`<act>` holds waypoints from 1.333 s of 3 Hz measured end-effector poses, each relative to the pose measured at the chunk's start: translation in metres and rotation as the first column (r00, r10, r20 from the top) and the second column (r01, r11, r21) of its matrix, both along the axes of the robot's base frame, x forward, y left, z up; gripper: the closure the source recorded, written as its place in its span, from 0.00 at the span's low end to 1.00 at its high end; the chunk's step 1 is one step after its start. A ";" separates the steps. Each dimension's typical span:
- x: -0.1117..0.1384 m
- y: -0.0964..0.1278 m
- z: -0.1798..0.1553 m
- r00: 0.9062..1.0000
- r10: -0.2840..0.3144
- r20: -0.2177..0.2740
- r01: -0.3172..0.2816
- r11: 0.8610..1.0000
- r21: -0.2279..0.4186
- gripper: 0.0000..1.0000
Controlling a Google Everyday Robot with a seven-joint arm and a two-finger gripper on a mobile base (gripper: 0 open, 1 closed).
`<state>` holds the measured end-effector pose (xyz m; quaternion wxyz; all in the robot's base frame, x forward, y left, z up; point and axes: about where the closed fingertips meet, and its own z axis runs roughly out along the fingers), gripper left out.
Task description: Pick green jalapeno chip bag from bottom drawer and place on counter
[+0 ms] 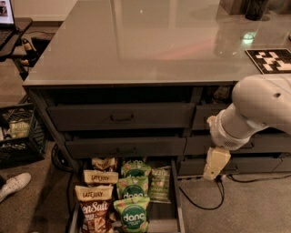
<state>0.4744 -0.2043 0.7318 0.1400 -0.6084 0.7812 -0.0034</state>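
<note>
You're on approach: your cream gripper (216, 164), open or closed I cannot tell, hangs right of the dark grey bottom drawer (178, 207), whose right row holds the pale olive-green chip bag (160, 184); next swing left and descend.

carpet (254, 205), laptop (5, 12) and end effector (214, 166) by cabinet (122, 119) suggest office lab.

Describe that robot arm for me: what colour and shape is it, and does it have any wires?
The arm is a fat, smooth white tube with rounded ends, a small dark dot on its side and a ringed white collar. It narrows into the gripper, a slim cream-yellow block, which is just right of the open bottom drawer. No wires show on it.
</note>
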 end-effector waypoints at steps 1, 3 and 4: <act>0.009 0.007 -0.042 0.999 -0.015 -0.041 0.017 0.999 0.035 0.00; 0.011 0.015 -0.072 0.999 0.000 -0.041 0.003 0.998 0.065 0.00; 0.022 0.026 -0.124 0.998 0.021 -0.059 -0.016 0.997 0.079 0.00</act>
